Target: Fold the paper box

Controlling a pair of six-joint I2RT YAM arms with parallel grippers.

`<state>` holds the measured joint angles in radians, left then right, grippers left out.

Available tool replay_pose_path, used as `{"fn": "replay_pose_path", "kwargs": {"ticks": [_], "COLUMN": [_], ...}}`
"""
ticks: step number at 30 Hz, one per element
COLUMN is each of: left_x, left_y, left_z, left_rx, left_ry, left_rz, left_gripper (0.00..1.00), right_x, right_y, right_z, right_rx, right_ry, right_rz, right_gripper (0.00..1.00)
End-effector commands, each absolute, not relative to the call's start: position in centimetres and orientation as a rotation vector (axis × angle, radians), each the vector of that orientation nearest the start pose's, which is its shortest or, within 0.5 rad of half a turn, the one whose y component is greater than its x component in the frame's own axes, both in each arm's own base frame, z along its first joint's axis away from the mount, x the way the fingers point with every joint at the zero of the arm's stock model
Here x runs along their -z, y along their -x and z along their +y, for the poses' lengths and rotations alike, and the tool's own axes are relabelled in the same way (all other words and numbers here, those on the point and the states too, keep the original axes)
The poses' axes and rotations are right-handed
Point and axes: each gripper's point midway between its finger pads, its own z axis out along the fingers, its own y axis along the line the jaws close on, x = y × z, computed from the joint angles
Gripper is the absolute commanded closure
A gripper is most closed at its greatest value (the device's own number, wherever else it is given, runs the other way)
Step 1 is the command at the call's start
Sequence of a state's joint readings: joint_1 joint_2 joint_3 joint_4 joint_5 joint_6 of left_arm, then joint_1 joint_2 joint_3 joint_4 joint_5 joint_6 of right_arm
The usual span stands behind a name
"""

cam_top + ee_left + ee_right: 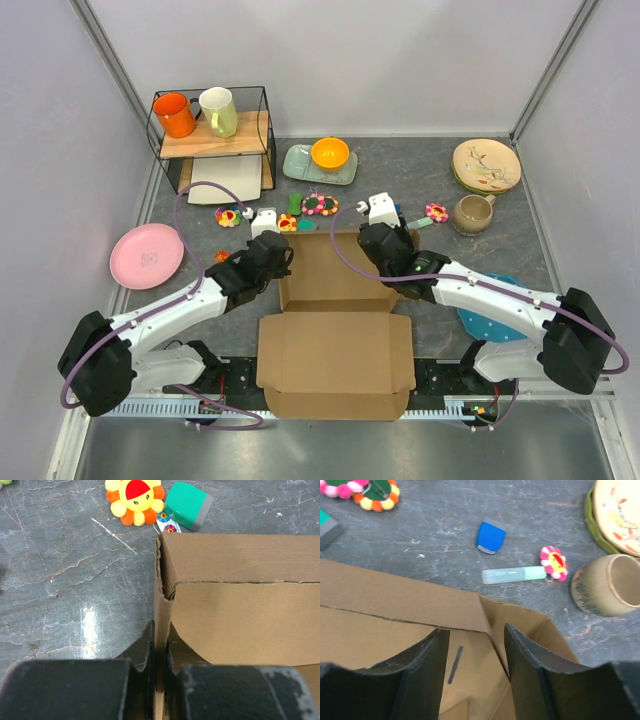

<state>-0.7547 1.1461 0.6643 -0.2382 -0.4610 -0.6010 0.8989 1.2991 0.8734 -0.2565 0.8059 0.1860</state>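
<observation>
Lying centrally on the grey marbled worktop point(420, 185), the large brown corrugated cardboard paper box point(335, 350) has its far walls raised; the left gripper point(159, 640) pinches its left wall tightly; the right gripper point(477, 640), jaws apart, straddles the right corner.

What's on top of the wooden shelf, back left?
An orange mug and a pale yellow mug. The white sheet underneath is partly covered by the shelf.

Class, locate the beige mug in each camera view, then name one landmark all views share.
Top external: beige mug right of centre, just below the plates.
Left wrist: not in view.
Right wrist: beige mug at the right edge, mid-height.
Shared landmark: the paper box, its far wall.
</observation>
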Motion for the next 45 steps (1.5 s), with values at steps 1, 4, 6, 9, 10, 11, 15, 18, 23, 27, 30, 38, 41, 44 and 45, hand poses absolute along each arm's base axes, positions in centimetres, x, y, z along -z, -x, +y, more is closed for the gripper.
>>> {"fn": "replay_pose_path", "kwargs": {"ticks": [1,4,6,9,10,11,15,18,23,27,30,38,41,44,45], "left_x": [-12.4,-12.3,-12.2,-12.4,-12.4,-12.5,-13.0,-13.1,-13.7,-15.0,-15.7,-14.9,-14.5,-14.7,-14.9], "left_y": [-27.2,-27.3,-27.3,-27.4,-27.4,-27.4,-27.7,-28.0,-29.0,-30.1,-30.5,-30.4,-30.5,-30.6,-30.7], "left_z": [-17.9,-17.7,-17.6,-17.4,-17.3,-17.2,-16.2,-15.6,-15.6,-15.3,-15.2,-15.4,-15.5,-15.5,-15.5], "left_rx": [0.268,0.264,0.261,0.251,0.245,0.239,0.182,0.156,0.143,0.138,0.17,0.206,0.172,0.136,0.133], "left_ry": [0.081,0.106,0.116,0.129,0.123,0.121,0.14,0.18,0.252,0.296,0.309,0.265,0.215,0.174,0.168], "left_rz": [2.165,2.164,2.162,2.153,2.15,2.146,2.121,2.106,2.059,1.984,1.909,1.871,1.89,1.902,1.9], "left_gripper": [0.98,0.98,0.98,0.98,0.98,0.98,0.98,0.98,0.98,0.98,0.98,0.98,0.98,0.98,0.98], "right_x": [-16.3,-15.9,-15.8,-16.6,-17.1,-18.5,-20.7,-20.0,-15.2,-10.9,-8.3,-4.4,-6.8,-11.5,-14.4], "right_y": [-29.6,-28.7,-28.2,-27.7,-27.7,-27.5,-26.2,-24.5,-21.2,-19.3,-18.7,-17.5,-18.1,-20.0,-20.7], "right_z": [20.0,21.3,22.4,23.0,22.8,21.9,18.7,17.3,18.8,20.2,20.5,19.6,19.9,18.4,18.2], "right_rx": [0.081,-0.069,-0.183,-0.271,-0.272,-0.271,-0.264,-0.325,-0.562,-0.647,-0.643,-0.52,-0.549,-0.503,-0.517], "right_ry": [0.259,0.184,0.129,0.095,0.085,0.056,-0.003,-0.042,-0.007,0.035,0.03,0.039,0.046,-0.03,-0.063], "right_rz": [2.03,2.07,2.086,2.082,2.069,2.034,1.964,1.963,2.036,2.152,2.221,2.363,2.281,2.132,2.062], "right_gripper": [0.49,0.64,0.66,0.5,0.44,0.36,0.28,0.3,0.57,0.68,0.71,0.77,0.65,0.36,0.32]}}
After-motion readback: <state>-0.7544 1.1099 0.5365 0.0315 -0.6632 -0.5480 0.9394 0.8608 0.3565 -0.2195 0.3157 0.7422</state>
